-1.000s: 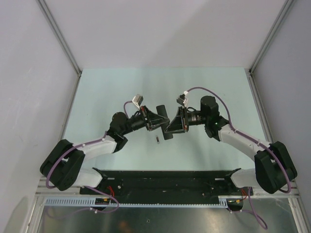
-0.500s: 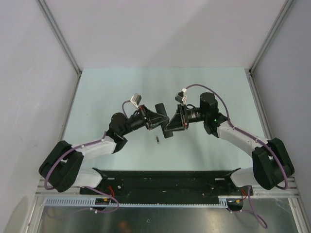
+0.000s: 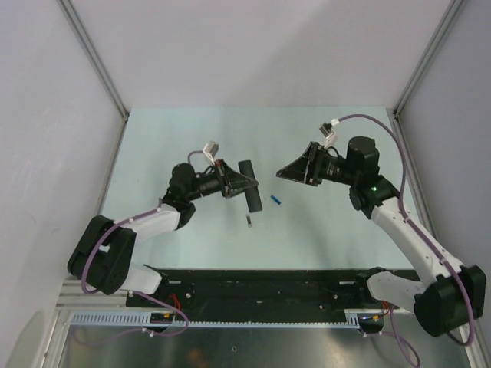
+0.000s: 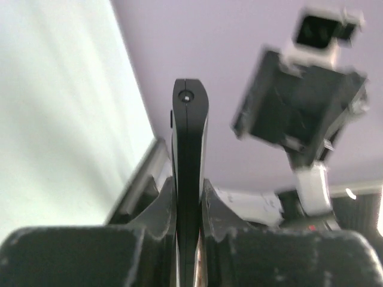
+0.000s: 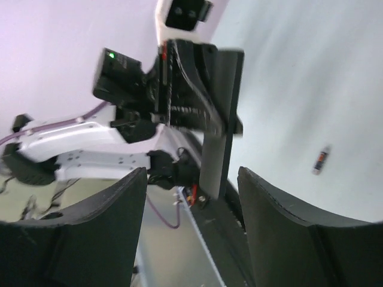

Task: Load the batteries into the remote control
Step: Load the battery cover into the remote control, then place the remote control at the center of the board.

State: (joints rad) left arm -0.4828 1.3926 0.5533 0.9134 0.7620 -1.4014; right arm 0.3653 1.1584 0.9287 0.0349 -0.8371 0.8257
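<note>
My left gripper [image 3: 242, 185] is shut on the remote control [image 3: 248, 187], a slim black bar held above the table. The left wrist view shows the remote [image 4: 190, 137] edge-on, pinched between the left gripper's [image 4: 188, 186] jaws. My right gripper [image 3: 281, 174] hangs open a short way right of the remote, with nothing between its fingers. A blue battery [image 3: 275, 201] lies on the table between the two grippers. A darker battery [image 3: 248, 221] lies just below the remote. Through the open right gripper [image 5: 191, 177] I see the remote [image 5: 220, 119] and one battery [image 5: 321, 160] on the table.
The pale green table [image 3: 192, 138] is walled by grey panels on three sides. A black base rail [image 3: 261, 287] runs along the near edge between the arm bases. The right gripper [image 4: 299, 113] shows blurred in the left wrist view.
The right gripper has opened and drawn back to the right, away from the remote. A blue battery now lies on the table beside the remote. The left arm has shifted slightly left.
</note>
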